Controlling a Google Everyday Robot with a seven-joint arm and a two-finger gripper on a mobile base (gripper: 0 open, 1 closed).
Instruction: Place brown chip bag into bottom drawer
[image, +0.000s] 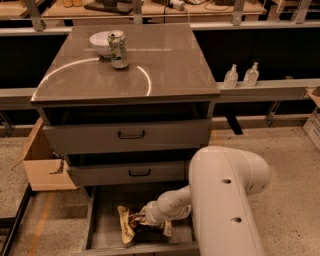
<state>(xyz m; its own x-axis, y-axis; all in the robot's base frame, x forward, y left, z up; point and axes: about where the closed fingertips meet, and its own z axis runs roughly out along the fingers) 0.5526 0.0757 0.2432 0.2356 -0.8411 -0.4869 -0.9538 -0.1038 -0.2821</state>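
The brown chip bag (127, 223) lies inside the open bottom drawer (102, 235), its tan-yellow end toward the left and its dark crinkled part toward the right. My gripper (141, 218) is low in the drawer at the bag's right part, reaching in from the right on the white arm (220, 200). The arm's big white body hides the drawer's right side.
Two upper grey drawers with black handles (131, 134) sit above, slightly open. On the cabinet top stand a green-white drink can (118, 49) and a white bowl (101, 43). A cardboard box (42, 162) is on the floor at the left. Two bottles (240, 75) stand on the right ledge.
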